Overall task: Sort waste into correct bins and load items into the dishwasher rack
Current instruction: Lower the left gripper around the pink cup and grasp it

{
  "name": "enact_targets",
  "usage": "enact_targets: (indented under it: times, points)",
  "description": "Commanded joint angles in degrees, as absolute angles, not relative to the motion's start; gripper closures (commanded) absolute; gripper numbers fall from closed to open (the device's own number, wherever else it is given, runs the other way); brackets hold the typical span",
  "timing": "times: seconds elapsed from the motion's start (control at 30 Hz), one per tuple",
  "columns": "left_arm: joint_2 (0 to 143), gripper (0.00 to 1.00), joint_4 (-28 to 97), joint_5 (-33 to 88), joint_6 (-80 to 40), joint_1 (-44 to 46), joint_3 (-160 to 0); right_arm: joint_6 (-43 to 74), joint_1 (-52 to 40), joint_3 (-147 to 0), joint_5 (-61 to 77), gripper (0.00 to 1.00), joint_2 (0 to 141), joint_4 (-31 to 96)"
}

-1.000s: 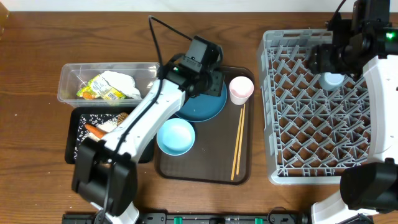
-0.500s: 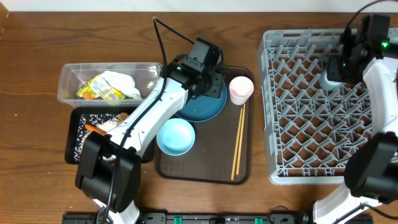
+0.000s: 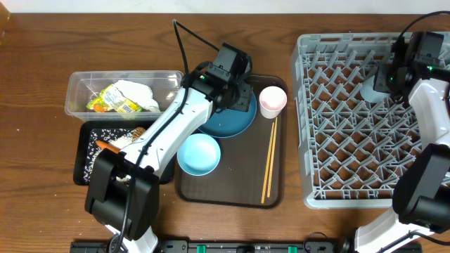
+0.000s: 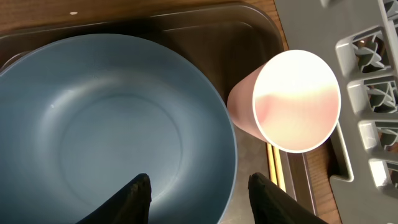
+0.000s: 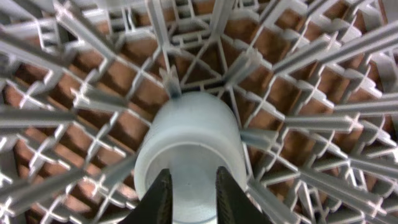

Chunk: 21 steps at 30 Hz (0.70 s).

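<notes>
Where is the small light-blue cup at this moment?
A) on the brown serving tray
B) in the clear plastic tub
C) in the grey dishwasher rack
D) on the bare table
C: the small light-blue cup sits among the pegs of the grey dishwasher rack, as the right wrist view confirms.

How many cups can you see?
2. The pink cup stands on the brown tray beside the blue plate; the light-blue cup is in the grey rack. I see no others.
</notes>
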<state>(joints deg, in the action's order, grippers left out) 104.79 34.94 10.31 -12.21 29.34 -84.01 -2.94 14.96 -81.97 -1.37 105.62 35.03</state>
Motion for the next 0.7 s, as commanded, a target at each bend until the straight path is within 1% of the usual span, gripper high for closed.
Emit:
enact_targets:
  times: [0.0,0.17,0.33,0.37,0.4,0.43,0.53,0.6,0.67]
  points:
    - [104.42,0.48,35.35,9.80,-12.75,29.23,-84.23,-2.85,15.90,-80.58,-2.15,0.79,106.50,34.54]
    - [104.42,0.48,35.33,9.80,-12.73,29.23,-84.23,-2.83,15.90,-80.58,-2.17,0.75,106.50,33.69]
    - [104.42,0.48,35.29,9.80,-12.75,29.23,-84.23,-2.83,15.90,-81.10,-1.85,0.68,105.78,33.52]
    - [104.42,0.48,35.27,9.80,-12.73,29.23,-84.23,-2.83,15.88,-81.52,-1.28,0.65,105.30,33.93]
    - [104.42,0.48,35.27,9.80,-12.73,29.23,-84.23,-2.81,15.90,-82.02,-0.62,0.58,104.62,34.50]
    - [104.42,0.48,35.27,9.80,-12.73,29.23,-84.23,-2.81,15.90,-82.61,0.51,0.49,103.68,35.33]
    - [104.42,0.48,35.31,9.82,-12.75,29.23,-84.23,-2.81,15.88,-83.74,5.21,0.36,99.96,37.10]
    - [104.42,0.48,35.33,10.02,-12.75,29.32,-84.23,-2.83,15.88,-83.74,8.21,0.32,97.12,37.41]
    - [104.44,0.48,35.27,10.04,-12.78,29.56,-84.23,-2.81,15.88,-83.74,10.15,0.32,94.39,38.09]
